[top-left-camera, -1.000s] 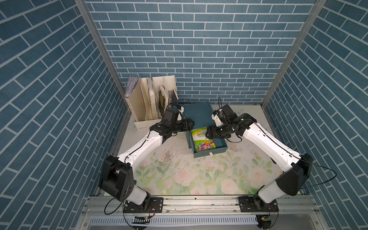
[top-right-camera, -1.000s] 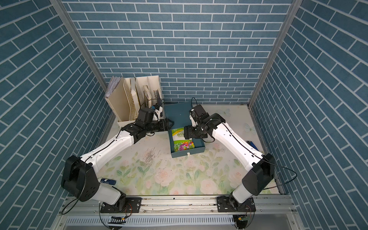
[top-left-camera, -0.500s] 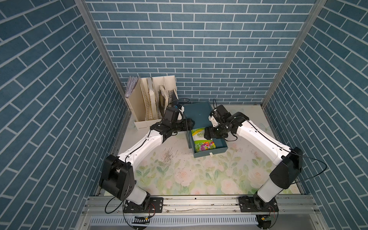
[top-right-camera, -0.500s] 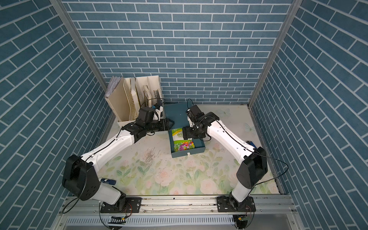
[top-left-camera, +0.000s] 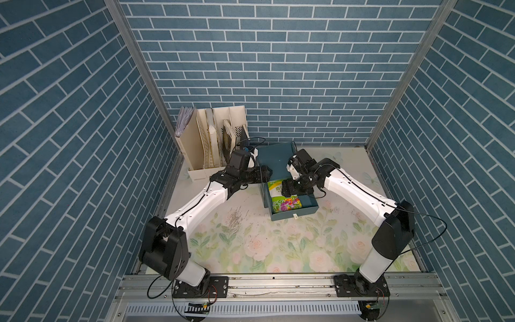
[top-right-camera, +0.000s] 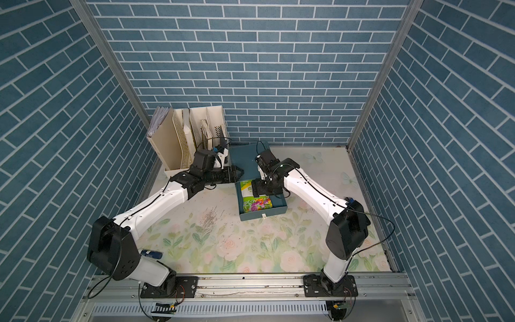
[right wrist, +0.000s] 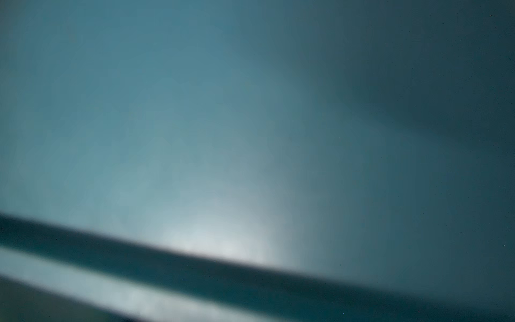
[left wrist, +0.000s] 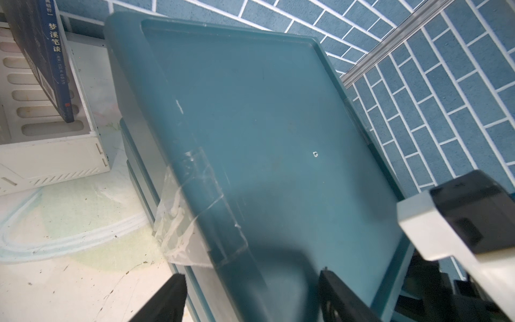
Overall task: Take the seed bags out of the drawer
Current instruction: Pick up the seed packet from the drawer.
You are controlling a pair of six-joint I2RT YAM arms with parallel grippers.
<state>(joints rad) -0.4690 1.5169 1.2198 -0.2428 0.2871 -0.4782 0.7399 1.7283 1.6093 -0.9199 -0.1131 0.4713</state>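
Drawer (top-left-camera: 306, 213) in both top views (top-right-camera: 276, 213), pulled out from the foot of a teal cabinet (top-left-camera: 274, 157) onto a floral mat (top-left-camera: 264, 245), white pull tab (top-left-camera: 294, 216) facing the arm bases. Holds a green-white seed bag (top-left-camera: 287, 202) lying flat along the wall nearer the left arm, blooms toward the tab, bare drawer floor beside it. Only that one packet on show. Right gripper (top-left-camera: 284, 189) low over the seed bag's white upper end, just in front of the cabinet. Touching or just above, cannot tell; nor whether its fingers stand wide or narrow. Left gripper (top-left-camera: 266, 174) held level at the cabinet's side, up by the top edge, apart from the seed bag. Cream file rack (top-left-camera: 195, 150) against the back wall, just beside the cabinet.

Left wrist: looks along the top of the cabinet (left wrist: 264, 125). Two dark fingers (left wrist: 170, 301) set wide apart, with only the cabinet's top edge between them. One by the side wall next to a patch of clear tape (left wrist: 192, 212), the other over the top. Dark blue book (left wrist: 41, 55) leaning in the file rack (left wrist: 50, 156).

Right wrist: blurred teal with a dark band across it, too soft to show fingers or seed bag.
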